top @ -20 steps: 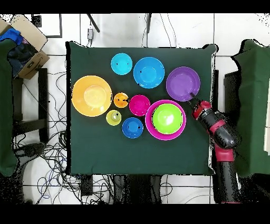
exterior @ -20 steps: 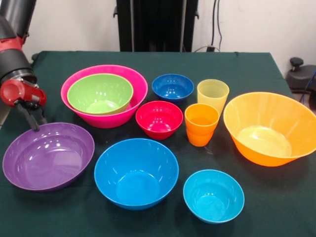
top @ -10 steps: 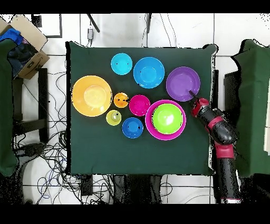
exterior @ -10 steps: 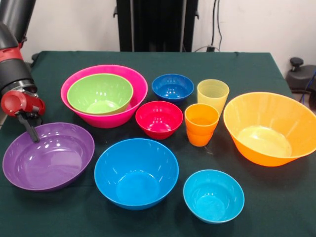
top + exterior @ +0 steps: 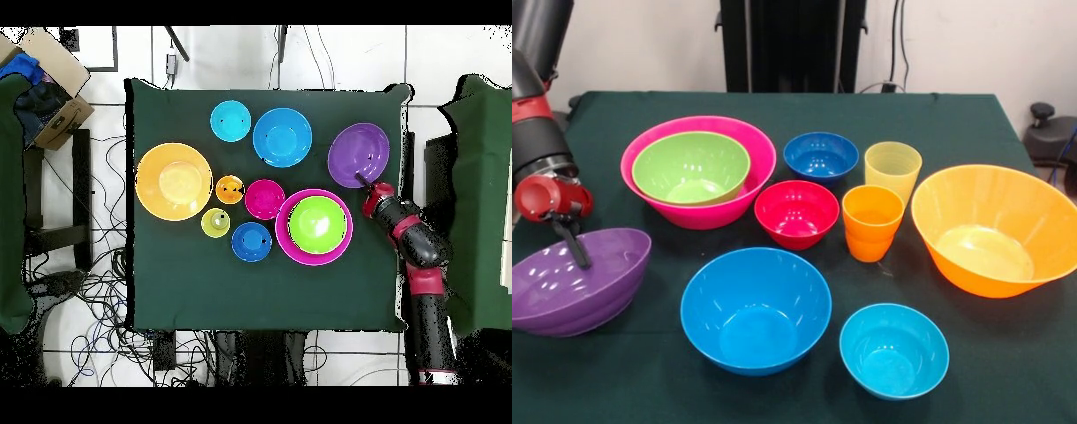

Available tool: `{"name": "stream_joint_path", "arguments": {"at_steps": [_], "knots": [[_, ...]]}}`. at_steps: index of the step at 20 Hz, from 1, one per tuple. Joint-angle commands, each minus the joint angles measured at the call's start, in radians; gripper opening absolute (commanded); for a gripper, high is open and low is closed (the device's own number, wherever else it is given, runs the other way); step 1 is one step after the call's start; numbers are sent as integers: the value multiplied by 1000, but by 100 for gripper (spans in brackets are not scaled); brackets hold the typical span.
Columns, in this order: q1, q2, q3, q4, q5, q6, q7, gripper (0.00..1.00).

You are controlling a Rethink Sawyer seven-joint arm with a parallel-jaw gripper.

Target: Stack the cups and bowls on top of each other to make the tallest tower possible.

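Note:
My gripper (image 5: 576, 247) (image 5: 362, 181) is shut on the far rim of the purple bowl (image 5: 574, 287) (image 5: 358, 152), which hangs tilted at the table's left edge in the front view. The tower is the pink bowl (image 5: 719, 210) (image 5: 287, 232) with the lime green bowl (image 5: 691, 166) (image 5: 318, 222) nested inside. Loose on the cloth stand the sky blue bowl (image 5: 755, 309), cyan bowl (image 5: 893, 351), red bowl (image 5: 796, 214), dark blue bowl (image 5: 820, 156) and large orange bowl (image 5: 993, 230). The yellow cup (image 5: 892, 170) and orange cup (image 5: 871, 223) stand upright together.
A dark green cloth (image 5: 927, 115) covers the table. In the overhead view a cardboard box (image 5: 50, 85) sits off the table's top left corner, and cables (image 5: 90, 290) lie on the floor around it.
The purple bowl has tipped up and shifted toward the table's edge with the gripper holding its rim. The arm has moved down slightly. All other bowls and cups stayed put.

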Motion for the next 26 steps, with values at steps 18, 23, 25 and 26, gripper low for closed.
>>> {"name": "stream_joint_path", "arguments": {"at_steps": [18, 23, 25, 26], "knots": [[232, -862, -103, 231, 52, 61, 499, 0], [269, -999, -114, 239, 112, 111, 500, 0], [270, -1028, -120, 245, 127, 109, 494, 0], [266, -1037, -123, 250, 135, 107, 488, 0]]}}
